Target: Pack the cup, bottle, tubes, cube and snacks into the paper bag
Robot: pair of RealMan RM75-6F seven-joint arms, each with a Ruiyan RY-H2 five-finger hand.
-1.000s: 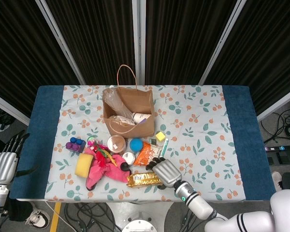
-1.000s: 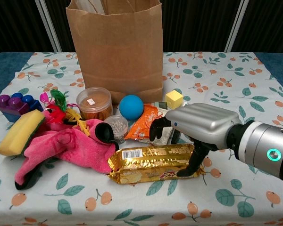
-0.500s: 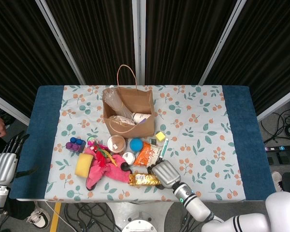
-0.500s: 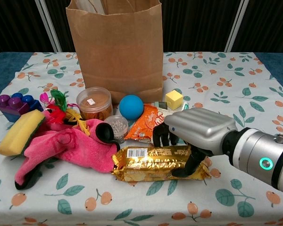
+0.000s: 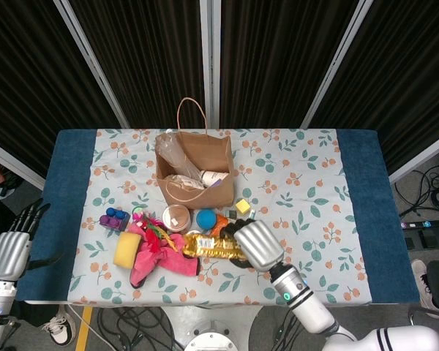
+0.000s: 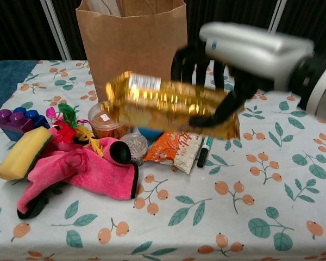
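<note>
My right hand point(image 5: 249, 243) point(image 6: 244, 54) holds a long gold snack packet point(image 5: 208, 246) point(image 6: 171, 103) lifted off the table, in front of the brown paper bag point(image 5: 195, 167) point(image 6: 133, 51). The bag stands open with a bottle and other items inside. Below the packet lie an orange snack pouch point(image 6: 174, 149), a marker tube point(image 6: 204, 150), a small jar point(image 6: 132, 144) and a brown lidded cup point(image 5: 176, 216) point(image 6: 107, 118). A yellow cube point(image 5: 243, 206) sits right of the bag. My left hand point(image 5: 12, 245) hangs off the table's left edge with fingers spread and holds nothing.
A pink cloth point(image 5: 156, 254) point(image 6: 79, 171), yellow sponge point(image 5: 126, 250) point(image 6: 22, 153), purple toy blocks point(image 5: 113, 218) point(image 6: 16, 120) and a blue ball point(image 5: 205, 219) crowd the front left. The floral tablecloth point(image 5: 307, 197) runs open to the right.
My right hand has lifted the gold snack packet off the table and carried it up toward the bag. The left hand has barely shifted.
</note>
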